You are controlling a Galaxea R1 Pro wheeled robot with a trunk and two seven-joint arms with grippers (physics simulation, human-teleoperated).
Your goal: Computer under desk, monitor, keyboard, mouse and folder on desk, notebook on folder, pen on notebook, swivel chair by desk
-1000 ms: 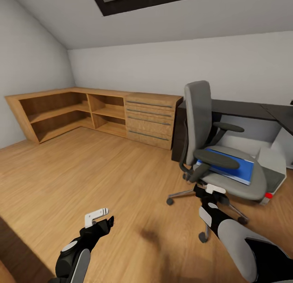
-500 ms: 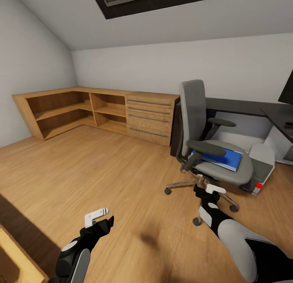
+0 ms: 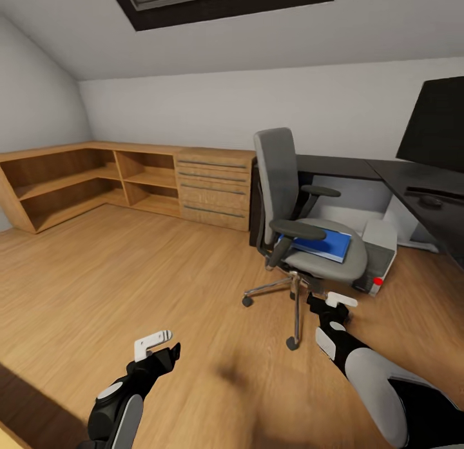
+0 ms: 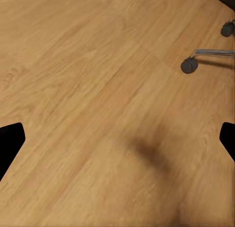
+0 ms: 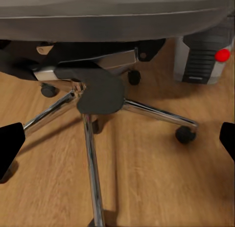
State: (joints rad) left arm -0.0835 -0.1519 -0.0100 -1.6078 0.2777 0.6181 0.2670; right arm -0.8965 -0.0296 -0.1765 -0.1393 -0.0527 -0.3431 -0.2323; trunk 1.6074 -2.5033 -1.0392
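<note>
Both our claws, left [image 3: 156, 344] and right [image 3: 335, 305], hang spread and empty over the floor [image 3: 161, 275]; the folder [image 3: 320, 243] lies on the chair [image 3: 303, 223] beside the table [image 3: 412, 184].

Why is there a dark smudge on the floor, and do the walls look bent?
Head view: the smudge is a soft shadow on the floor between the arms; wide-angle lens stretches the room's edges. Left wrist view: same blurry shadow. Right wrist view: the chair base looks sharp.
</note>
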